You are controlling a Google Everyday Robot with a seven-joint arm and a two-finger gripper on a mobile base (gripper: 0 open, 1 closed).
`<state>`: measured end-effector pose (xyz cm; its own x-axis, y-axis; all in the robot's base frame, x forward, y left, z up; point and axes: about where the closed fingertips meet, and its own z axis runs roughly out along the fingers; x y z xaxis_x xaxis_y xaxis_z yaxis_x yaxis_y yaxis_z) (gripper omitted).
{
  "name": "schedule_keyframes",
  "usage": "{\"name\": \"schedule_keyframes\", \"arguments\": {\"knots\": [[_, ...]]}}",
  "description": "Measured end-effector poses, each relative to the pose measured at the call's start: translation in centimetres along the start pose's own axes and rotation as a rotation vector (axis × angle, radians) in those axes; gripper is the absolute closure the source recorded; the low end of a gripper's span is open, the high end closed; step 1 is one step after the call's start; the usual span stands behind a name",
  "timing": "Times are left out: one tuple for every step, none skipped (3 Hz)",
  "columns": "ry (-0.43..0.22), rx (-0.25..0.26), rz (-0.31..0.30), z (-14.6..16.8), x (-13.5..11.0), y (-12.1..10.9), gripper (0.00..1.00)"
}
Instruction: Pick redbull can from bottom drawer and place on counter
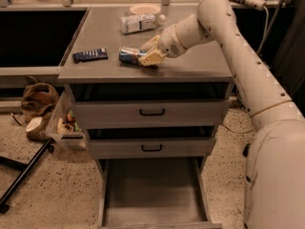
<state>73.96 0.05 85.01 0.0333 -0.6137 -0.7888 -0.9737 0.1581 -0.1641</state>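
Note:
The redbull can (127, 56) lies on its side on the counter (190, 66), silver and blue. My gripper (144, 55) is at the can's right end, its cream fingers (151, 58) opening around it, low over the counter's front middle. The bottom drawer (152, 194) is pulled open below, with a bare grey floor.
A white labelled bottle (138, 23) lies at the back of the counter beside a round white dish (145, 8). A flat dark blue bar (89, 55) lies at the counter's left front. Two shut drawers with black handles (152, 112) sit above. A bag and clutter (40, 106) lie on the floor at left.

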Motion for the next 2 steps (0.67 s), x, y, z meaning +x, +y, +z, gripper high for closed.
{"name": "schedule_keyframes", "arguments": {"knots": [[0.0, 0.0, 0.0, 0.01, 0.0, 0.0, 0.34], [0.0, 0.0, 0.0, 0.01, 0.0, 0.0, 0.11]]}}
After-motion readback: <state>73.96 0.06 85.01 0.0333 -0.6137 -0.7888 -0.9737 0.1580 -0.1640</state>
